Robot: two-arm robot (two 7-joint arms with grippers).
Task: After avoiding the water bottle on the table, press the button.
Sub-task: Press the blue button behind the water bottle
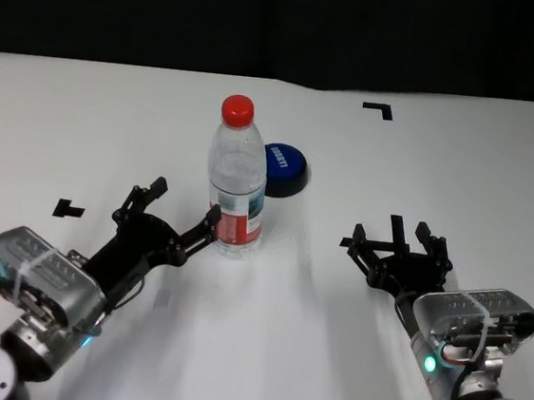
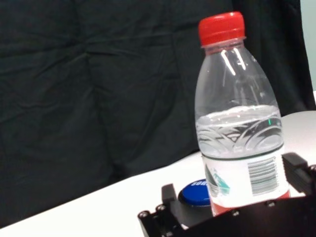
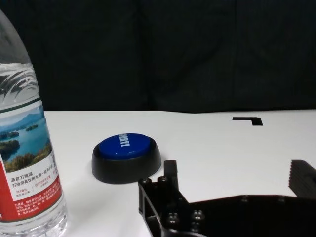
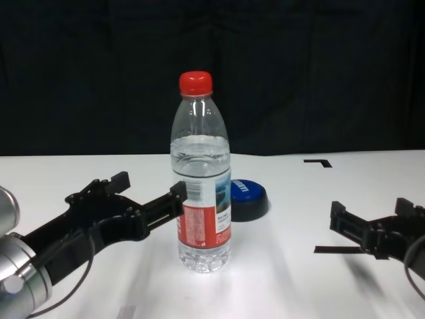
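White table (image 1: 365,172), black tape marks (image 1: 380,109); dark curtain (image 1: 286,20) behind.

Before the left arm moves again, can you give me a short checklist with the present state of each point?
1. Water bottle upright on the table: ok.
2. Left gripper clear of the bottle: not ok; one of its fingers is right at the label, and contact cannot be told.
3. Left gripper open: ok.
4. Button unobstructed from the left side: not ok; it sits just behind the bottle.
5. Right gripper open and well apart from bottle and button: ok.
6. Button pressed: cannot tell; nothing is on it.
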